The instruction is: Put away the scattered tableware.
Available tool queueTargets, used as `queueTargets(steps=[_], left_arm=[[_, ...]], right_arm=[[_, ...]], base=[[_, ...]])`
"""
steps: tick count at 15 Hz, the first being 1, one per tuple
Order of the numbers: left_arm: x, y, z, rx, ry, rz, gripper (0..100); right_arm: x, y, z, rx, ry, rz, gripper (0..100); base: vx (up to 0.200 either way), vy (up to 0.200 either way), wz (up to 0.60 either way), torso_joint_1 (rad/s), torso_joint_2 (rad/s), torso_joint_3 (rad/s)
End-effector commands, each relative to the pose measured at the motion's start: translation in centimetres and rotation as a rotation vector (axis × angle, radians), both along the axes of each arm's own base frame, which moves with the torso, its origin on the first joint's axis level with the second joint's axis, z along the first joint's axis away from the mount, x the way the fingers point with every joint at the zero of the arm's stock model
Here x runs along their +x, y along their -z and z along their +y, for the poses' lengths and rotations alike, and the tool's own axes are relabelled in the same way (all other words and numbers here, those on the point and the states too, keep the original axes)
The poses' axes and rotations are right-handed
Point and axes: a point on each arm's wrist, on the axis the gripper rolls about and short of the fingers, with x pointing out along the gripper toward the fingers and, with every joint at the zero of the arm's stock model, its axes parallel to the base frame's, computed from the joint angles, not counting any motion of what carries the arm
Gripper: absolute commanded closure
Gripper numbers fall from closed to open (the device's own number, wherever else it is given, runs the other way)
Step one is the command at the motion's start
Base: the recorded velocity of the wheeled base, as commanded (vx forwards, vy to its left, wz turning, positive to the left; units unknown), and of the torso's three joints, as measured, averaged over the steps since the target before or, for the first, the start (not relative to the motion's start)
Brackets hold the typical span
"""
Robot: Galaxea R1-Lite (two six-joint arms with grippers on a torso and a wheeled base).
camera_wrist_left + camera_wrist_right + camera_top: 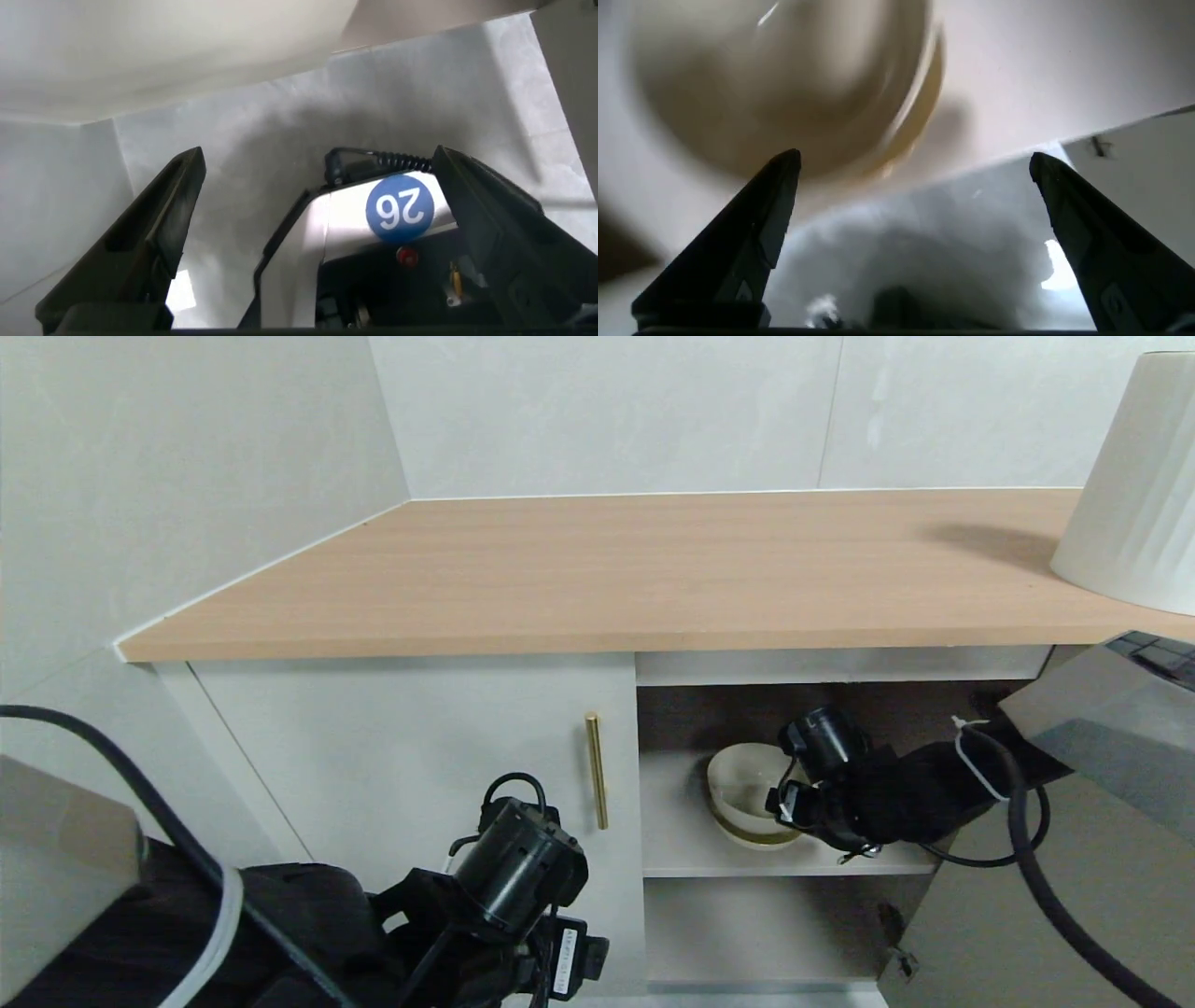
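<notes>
**Bowl being shown on the cabinet shelf, right gripper beside it**

A cream bowl [747,793] with an olive-gold dish beneath it is being shown resting on the middle shelf [681,845] of a white cabinet [420,915], in the open right-hand compartment. The right gripper [915,173] is being held inside that compartment, just at the bowl's right rim. Its fingers are being kept apart, and in the right wrist view the bowl [785,84] is lying beyond the fingertips, not between them. Whether the rim is being touched cannot be told.

The left gripper [318,163] is being held low in front of the cabinet's closed door [401,747], its fingers also spread wide with nothing between them.

The closed door is being shown with a slim gold handle [597,770] at its right edge. The open door [1027,915] is being seen swung outward at the right. Above, a wooden countertop [653,569] is being shown with a white pleated lampshade [1134,495] standing at its right end.
</notes>
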Motion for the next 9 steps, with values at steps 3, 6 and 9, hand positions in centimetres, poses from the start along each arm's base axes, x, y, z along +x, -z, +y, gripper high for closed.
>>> queueTargets(steps=[3, 6, 9], left_arm=[[-1.7, -4.9, 4.1, -0.06, -0.076, -0.067, 0], [-3.2, -6.6, 6.0, -0.101, -0.096, -0.115, 0], [-4.1, -8.2, 7.6, -0.121, -0.122, -0.16, 0]], right_arm=[[-7.7, -7.7, -1.6, -0.043, -0.28, -0.068, 0], [-13.3, -13.0, -4.6, 0.004, -0.409, -0.037, 0], [-16.9, -14.9, -5.5, 0.02, -0.474, -0.026, 0]], base=[[0.0, 0.0, 0.0, 0.0, 0.0, 0.0], [0.0, 0.0, 0.0, 0.0, 0.0, 0.0], [0.0, 0.0, 0.0, 0.0, 0.0, 0.0]])
